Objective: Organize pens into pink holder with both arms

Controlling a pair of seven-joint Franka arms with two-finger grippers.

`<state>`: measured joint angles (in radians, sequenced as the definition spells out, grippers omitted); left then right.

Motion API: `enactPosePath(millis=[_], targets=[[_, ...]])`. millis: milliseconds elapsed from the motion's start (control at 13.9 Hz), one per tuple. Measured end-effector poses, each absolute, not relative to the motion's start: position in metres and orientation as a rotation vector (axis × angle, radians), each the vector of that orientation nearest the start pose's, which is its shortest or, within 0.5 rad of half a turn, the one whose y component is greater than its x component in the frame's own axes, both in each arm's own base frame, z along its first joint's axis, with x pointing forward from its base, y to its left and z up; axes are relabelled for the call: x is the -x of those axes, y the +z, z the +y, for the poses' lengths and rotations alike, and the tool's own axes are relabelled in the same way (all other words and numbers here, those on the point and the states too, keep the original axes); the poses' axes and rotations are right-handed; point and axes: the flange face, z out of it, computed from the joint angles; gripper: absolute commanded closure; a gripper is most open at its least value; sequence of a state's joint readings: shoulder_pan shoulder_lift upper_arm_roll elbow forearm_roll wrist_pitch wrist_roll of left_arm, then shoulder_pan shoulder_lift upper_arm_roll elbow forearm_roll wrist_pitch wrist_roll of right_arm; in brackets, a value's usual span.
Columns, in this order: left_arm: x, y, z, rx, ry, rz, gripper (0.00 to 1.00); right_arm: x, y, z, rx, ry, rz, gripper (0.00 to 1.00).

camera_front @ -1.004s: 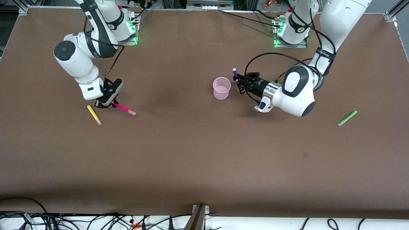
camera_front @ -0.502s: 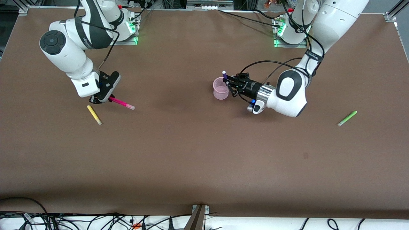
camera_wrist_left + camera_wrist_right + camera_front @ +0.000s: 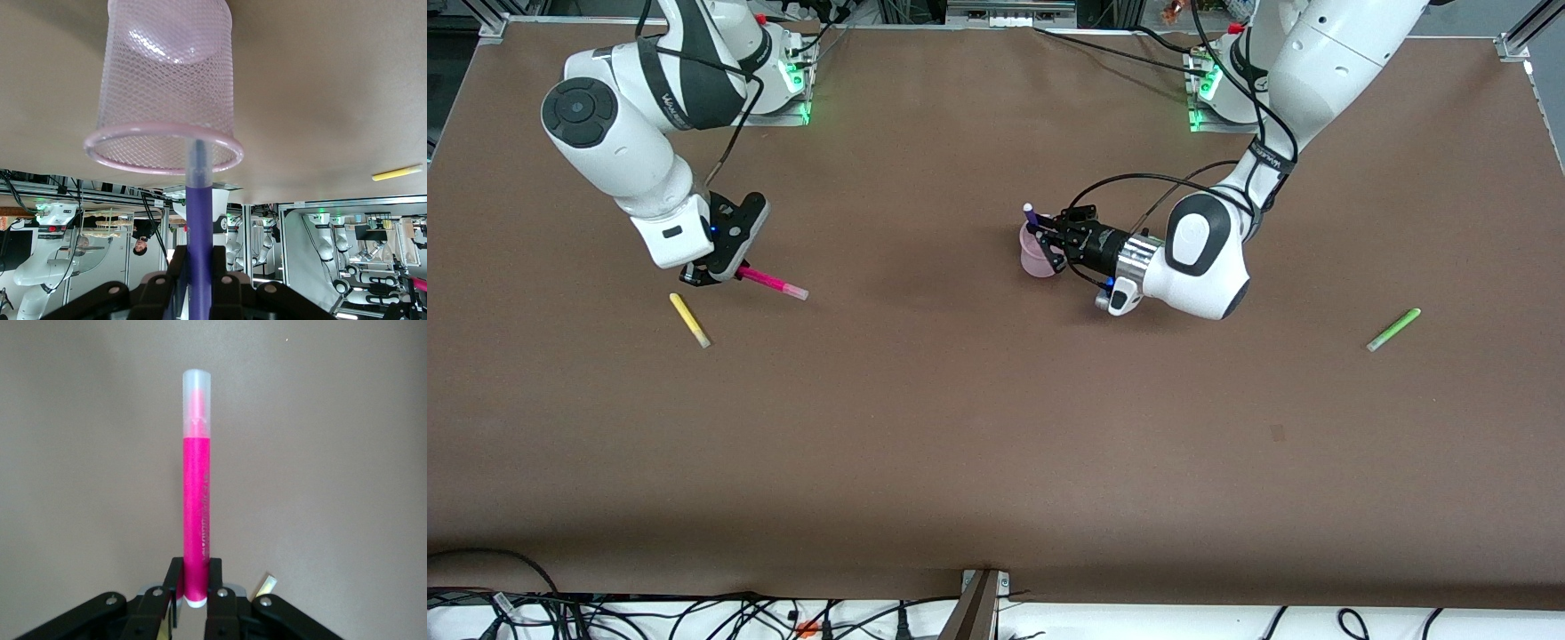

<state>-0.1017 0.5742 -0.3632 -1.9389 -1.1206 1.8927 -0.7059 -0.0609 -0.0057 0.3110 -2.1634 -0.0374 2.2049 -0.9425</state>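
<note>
Over the pink holder [image 3: 1037, 253], purple pen [image 3: 1032, 218] upright in left gripper [image 3: 1052, 242].

Two white jointed arms with black bands

Black cables loop along each; black two-finger grippers carry silver screws; bases glow green.

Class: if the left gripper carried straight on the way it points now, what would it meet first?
Probably the pink holder: the left gripper points at its rim, and the purple pen it grips already reaches that rim, though depth is unclear.
</note>
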Motion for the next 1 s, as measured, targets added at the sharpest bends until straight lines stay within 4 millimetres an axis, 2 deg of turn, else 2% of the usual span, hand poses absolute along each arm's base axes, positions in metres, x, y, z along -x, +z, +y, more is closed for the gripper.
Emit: enactPosePath(millis=[143, 215, 359, 502, 717, 861, 1004], targets=[[-0.496, 0.208, -0.315, -1.908, -1.349, 1.050, 0.17, -0.523, 0.403, 0.132, 2.618, -0.052, -1.818, 1.00], [-0.495, 0.206, -0.315, -1.906, -1.353, 1.052, 0.00, -0.523, 0.403, 0.132, 2.618, -0.052, -1.818, 1.00], [-0.493, 0.203, -0.317, -1.907, -1.361, 1.052, 0.00, -0.522, 0.403, 0.133, 2.618, -0.045, -1.816, 1.00], [-0.492, 0.204, -0.319, -1.910, -1.362, 1.047, 0.00, -0.522, 0.411, 0.142, 2.619, -0.013, -1.819, 1.00], [-0.507, 0.220, -0.304, -1.969, -1.310, 1.010, 0.00, -0.514, 0.438, 0.183, 2.653, 0.059, -1.835, 1.00], [-0.529, 0.250, -0.269, -2.089, -1.237, 0.947, 0.00, -0.503, 0.461, 0.221, 2.673, 0.099, -1.847, 1.00], [-0.557, 0.283, -0.211, -2.169, -1.187, 0.910, 0.00, -0.484, 0.483, 0.263, 2.706, 0.127, -1.862, 1.00]])
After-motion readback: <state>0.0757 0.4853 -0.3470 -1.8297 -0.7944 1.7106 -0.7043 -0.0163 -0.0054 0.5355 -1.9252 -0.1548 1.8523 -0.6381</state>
